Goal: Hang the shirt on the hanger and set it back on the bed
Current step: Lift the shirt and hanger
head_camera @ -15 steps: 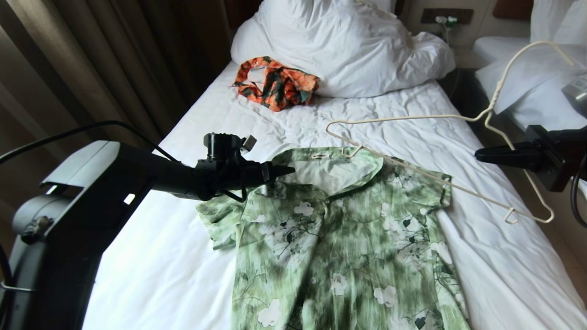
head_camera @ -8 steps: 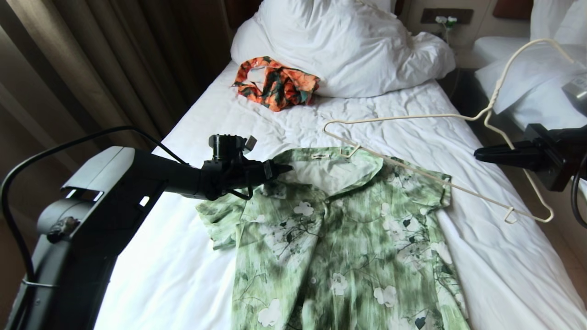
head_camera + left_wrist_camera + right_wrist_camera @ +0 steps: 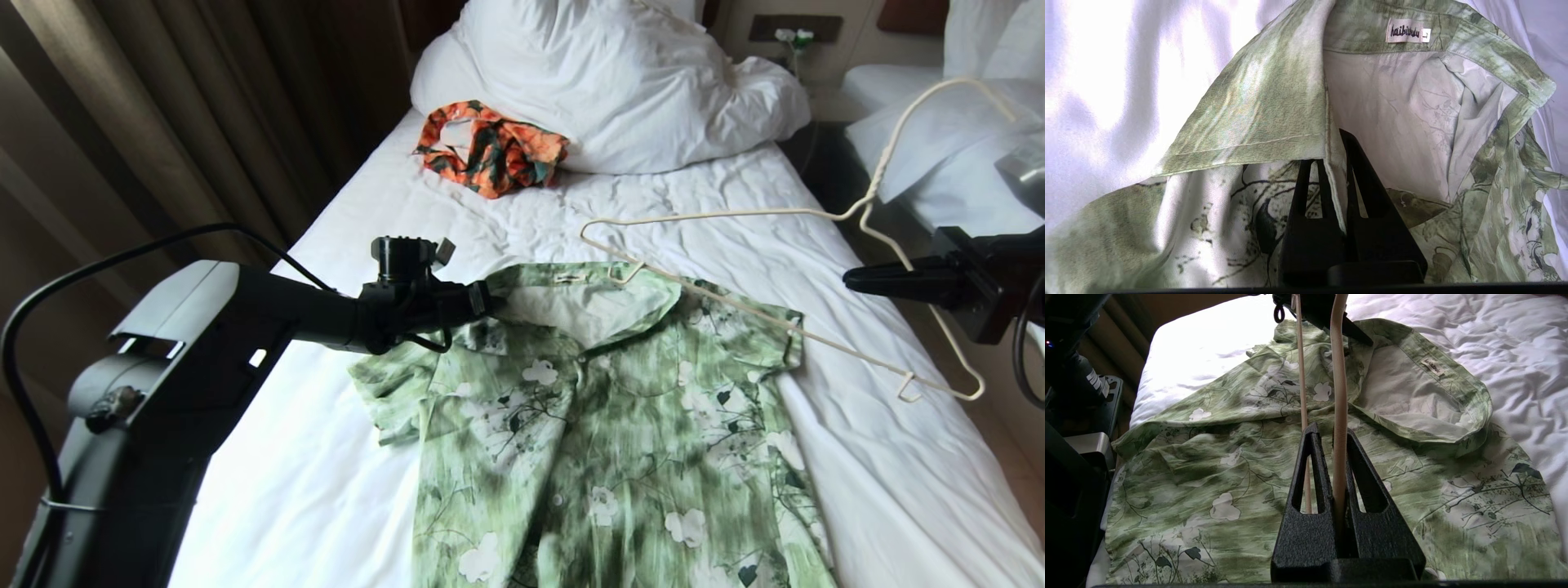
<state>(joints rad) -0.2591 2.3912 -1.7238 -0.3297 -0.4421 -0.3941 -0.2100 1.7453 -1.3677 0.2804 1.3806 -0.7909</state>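
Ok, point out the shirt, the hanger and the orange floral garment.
shirt point(image 3: 620, 425), head view, on its front panel.
hanger point(image 3: 718, 215), head view, on the upper wire above the collar.
orange floral garment point(image 3: 490, 151), head view, on its crumpled middle.

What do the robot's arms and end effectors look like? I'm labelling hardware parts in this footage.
Both arms are matt black. The left end effector carries a small black camera block, with a thin black cable looping behind. Each end effector has two tapered, textured black fingers with elongated cut-out slots.
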